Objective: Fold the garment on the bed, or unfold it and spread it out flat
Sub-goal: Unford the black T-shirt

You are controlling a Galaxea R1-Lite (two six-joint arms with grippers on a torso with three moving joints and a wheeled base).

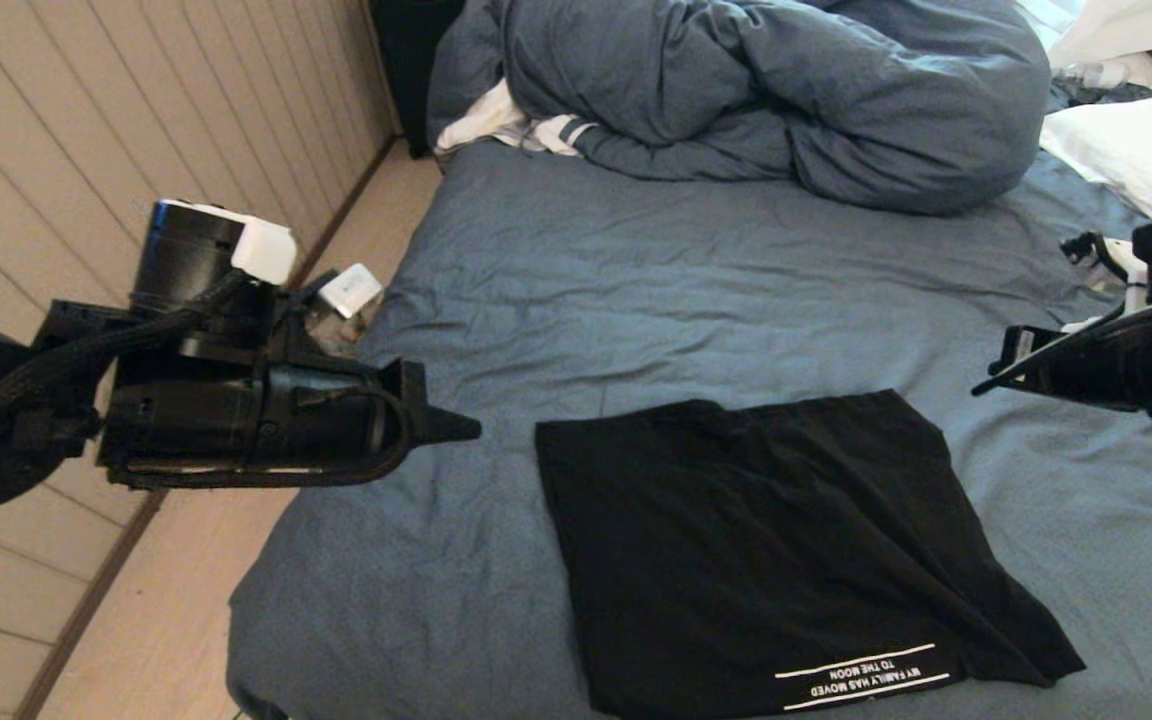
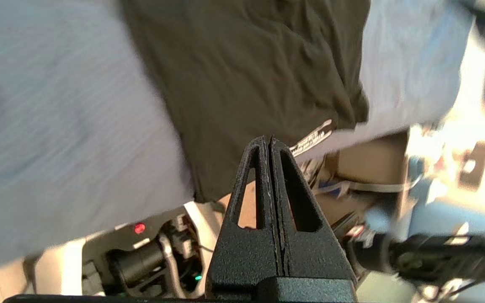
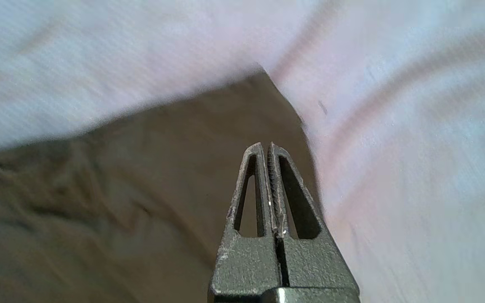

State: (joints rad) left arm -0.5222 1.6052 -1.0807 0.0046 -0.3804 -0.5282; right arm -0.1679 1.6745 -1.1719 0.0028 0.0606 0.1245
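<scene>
My folded black thin-fabric T-shirt (image 1: 786, 550) lies flat on the near part of the wide blue-grey sheeted bed (image 1: 636, 290), white text toward me. My left claw (image 1: 461, 428) hovers beside its left edge and my right claw (image 3: 267, 151) near its far right corner, both pressed together and empty. A bunched blue-grey duvet (image 1: 766, 90) sits at the far end.

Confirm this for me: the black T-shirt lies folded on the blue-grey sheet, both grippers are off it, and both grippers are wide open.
One thing is off: the grippers are shut, not open. The left wrist view shows the left gripper with fingers pressed together, and the right wrist view shows the same for the right gripper. The black T-shirt does lie folded on the blue-grey sheet, untouched.
</scene>
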